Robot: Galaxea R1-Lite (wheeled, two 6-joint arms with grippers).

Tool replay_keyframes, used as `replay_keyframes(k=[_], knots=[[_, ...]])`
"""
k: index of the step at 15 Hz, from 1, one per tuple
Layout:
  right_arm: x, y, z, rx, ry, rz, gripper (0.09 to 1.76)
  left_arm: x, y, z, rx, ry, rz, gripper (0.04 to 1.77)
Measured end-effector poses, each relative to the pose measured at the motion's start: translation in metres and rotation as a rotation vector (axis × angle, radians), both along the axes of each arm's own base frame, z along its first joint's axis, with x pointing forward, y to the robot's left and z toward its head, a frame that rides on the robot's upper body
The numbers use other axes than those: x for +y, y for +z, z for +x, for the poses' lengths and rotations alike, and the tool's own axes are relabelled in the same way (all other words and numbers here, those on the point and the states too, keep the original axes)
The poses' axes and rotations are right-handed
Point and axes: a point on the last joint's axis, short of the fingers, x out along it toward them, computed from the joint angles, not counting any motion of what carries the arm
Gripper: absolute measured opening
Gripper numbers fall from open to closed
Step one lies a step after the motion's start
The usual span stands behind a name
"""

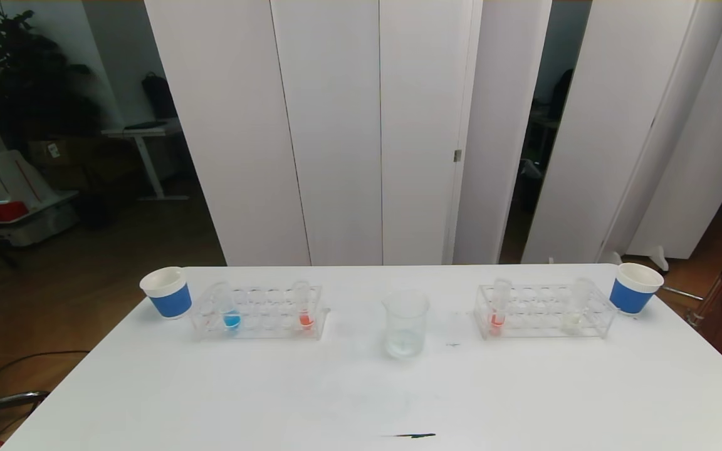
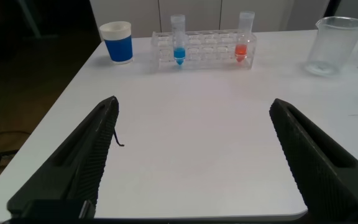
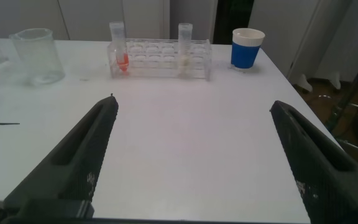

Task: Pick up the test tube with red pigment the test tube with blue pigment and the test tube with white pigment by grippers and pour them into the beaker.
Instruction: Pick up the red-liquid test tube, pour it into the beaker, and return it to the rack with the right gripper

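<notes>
The clear beaker (image 1: 406,324) stands at the table's middle. A clear rack (image 1: 259,313) to its left holds the blue pigment tube (image 1: 229,308) and a red pigment tube (image 1: 303,307). A second rack (image 1: 546,311) to its right holds another red pigment tube (image 1: 499,307) and the white pigment tube (image 1: 577,304). My left gripper (image 2: 192,106) is open and empty over the near table, well short of the blue tube (image 2: 179,42). My right gripper (image 3: 191,102) is open and empty, well short of the white tube (image 3: 184,42). Neither gripper shows in the head view.
A blue-and-white paper cup (image 1: 167,292) stands at the far left beside the left rack, another (image 1: 634,287) at the far right beside the right rack. A small dark mark (image 1: 412,435) lies near the table's front edge. White panels stand behind the table.
</notes>
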Motion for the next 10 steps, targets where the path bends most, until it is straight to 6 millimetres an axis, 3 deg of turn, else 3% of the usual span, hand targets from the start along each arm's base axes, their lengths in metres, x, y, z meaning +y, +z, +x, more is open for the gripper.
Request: replay_keyframes(k=[10], knots=[[0.0000, 0.0000, 0.0000, 0.000, 0.000, 0.000, 1.75, 0.0000, 0.0000, 0.0000, 0.000, 0.000, 0.000, 1.74]])
